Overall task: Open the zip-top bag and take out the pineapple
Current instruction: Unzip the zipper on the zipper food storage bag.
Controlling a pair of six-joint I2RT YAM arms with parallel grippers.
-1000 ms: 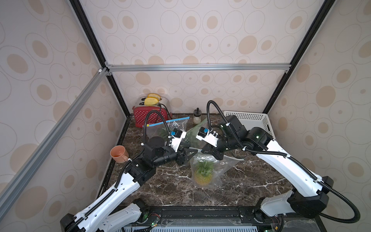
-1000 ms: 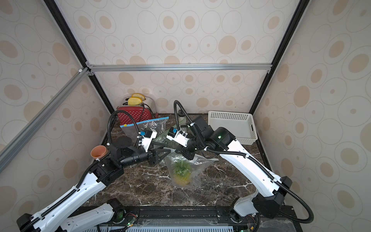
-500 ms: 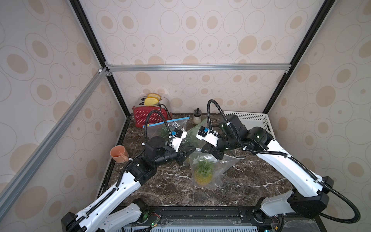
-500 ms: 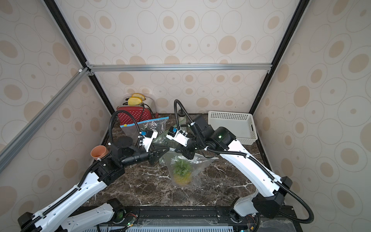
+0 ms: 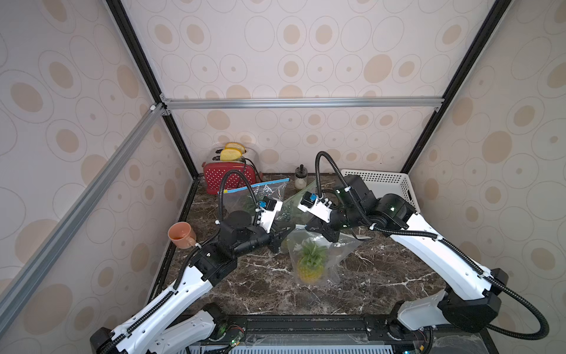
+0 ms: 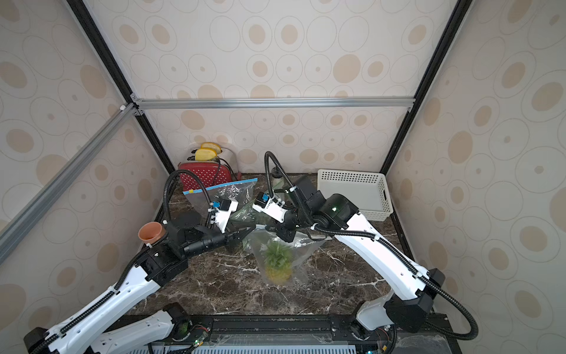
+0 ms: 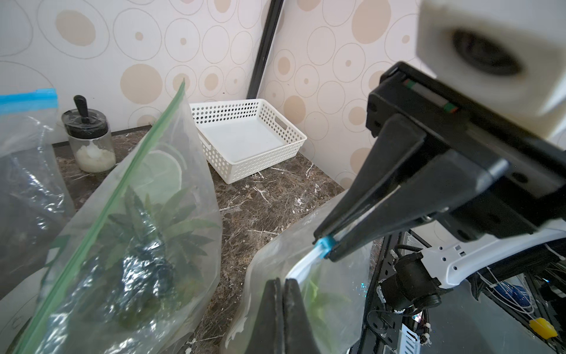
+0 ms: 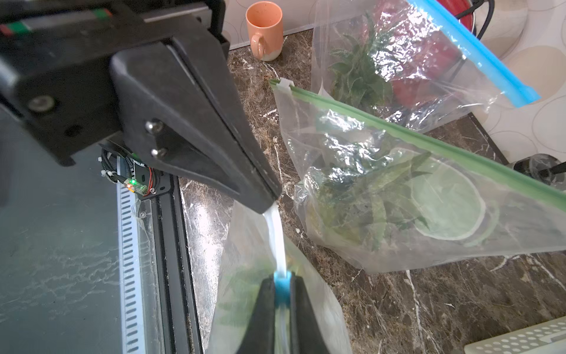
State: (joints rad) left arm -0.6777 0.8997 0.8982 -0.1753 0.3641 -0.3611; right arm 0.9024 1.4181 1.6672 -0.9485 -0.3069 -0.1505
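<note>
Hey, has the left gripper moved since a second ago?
Yes, but only its jaws: the left gripper has shut on the top edge of the zip-top bag, staying put next to the right gripper.

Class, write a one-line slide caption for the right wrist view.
The right gripper clamps the blue slider of the zip-top bag while the left gripper pinches the zip close beside it.
</note>
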